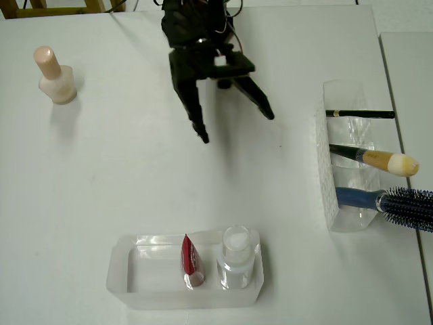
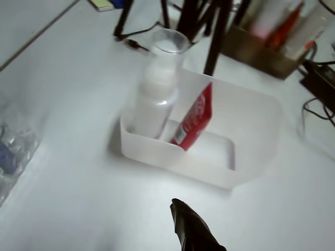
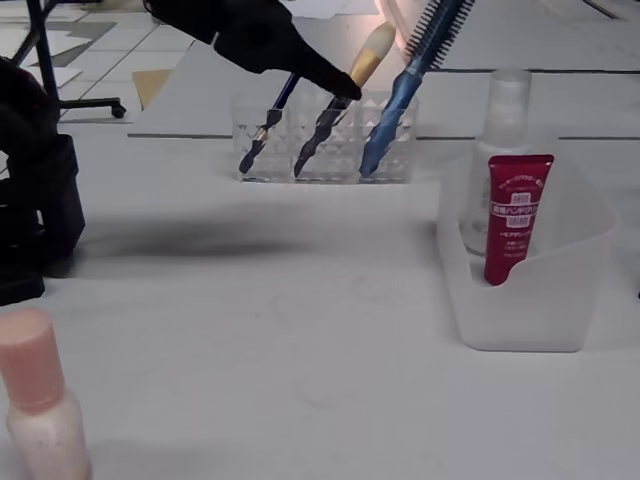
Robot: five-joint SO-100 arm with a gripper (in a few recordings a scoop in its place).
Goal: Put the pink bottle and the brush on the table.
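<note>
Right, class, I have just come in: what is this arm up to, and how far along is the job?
The arm's claw hangs open above the white table, holding nothing. The pink bottle stands upright on the table, apart from both containers. The brush is in the clear holder, between a thin dark stick and a blue hairbrush. The white tray holds a red tube and a clear bottle.

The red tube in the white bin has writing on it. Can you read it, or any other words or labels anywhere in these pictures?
Red tube: white printed lines on its front in the fixed view, too small and blurred to read.
Pink bottle: no lettering visible.
Clear bottle: no label visible.
Nothing else carries readable text.
</note>
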